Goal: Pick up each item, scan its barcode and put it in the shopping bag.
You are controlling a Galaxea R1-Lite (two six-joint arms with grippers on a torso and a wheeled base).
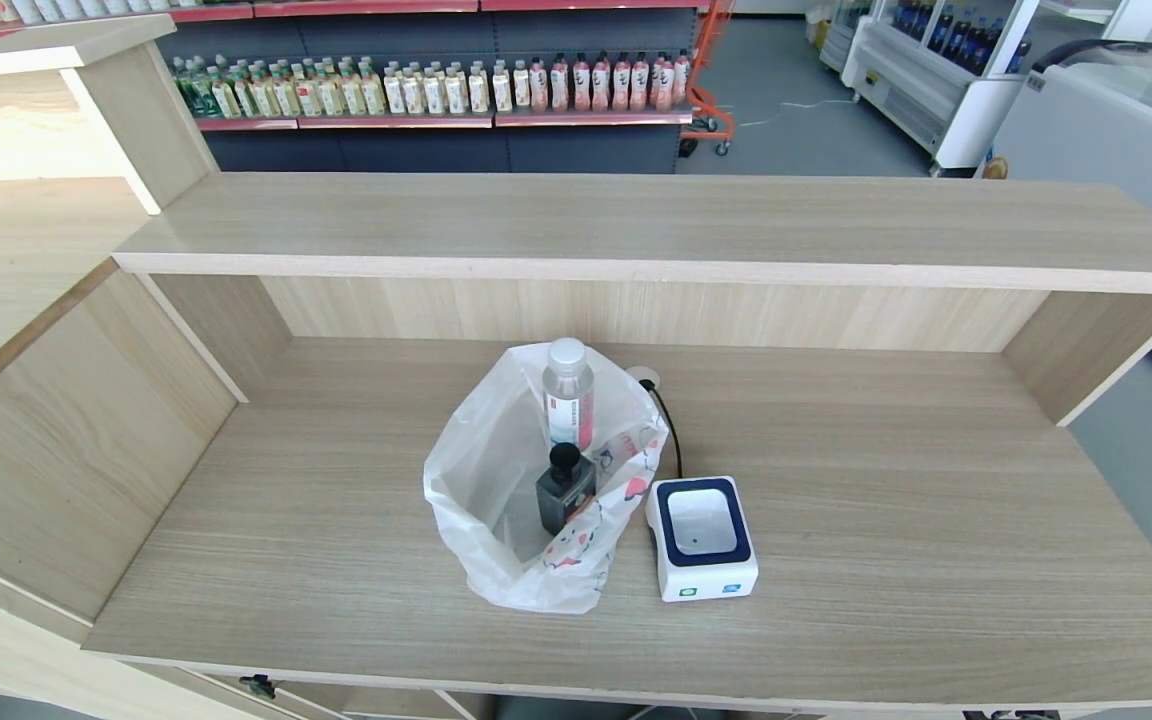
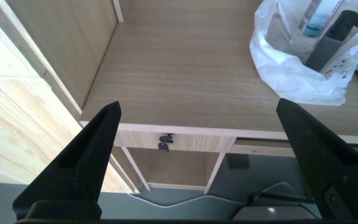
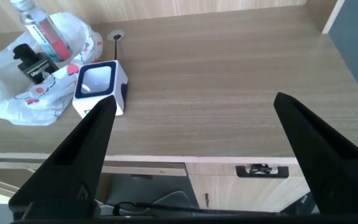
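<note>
A white plastic shopping bag (image 1: 496, 500) stands open in the middle of the wooden counter (image 1: 886, 520). Inside it stand a clear water bottle (image 1: 568, 405) with a white cap and a dark bottle (image 1: 564, 488) with a black cap. Just right of the bag sits the white barcode scanner (image 1: 701, 535) with a dark blue frame, its cable running back to a hole in the counter. My left gripper (image 2: 197, 127) hangs open before the counter's front edge, left of the bag (image 2: 291, 68). My right gripper (image 3: 194, 121) is open too, before the front edge, right of the scanner (image 3: 98, 87).
A raised shelf (image 1: 656, 225) and wooden side walls (image 1: 66, 450) enclose the counter at the back, left and right. Store shelves of bottles (image 1: 436, 90) and coolers (image 1: 946, 70) stand far behind. Bare counter lies on both sides of the bag and scanner.
</note>
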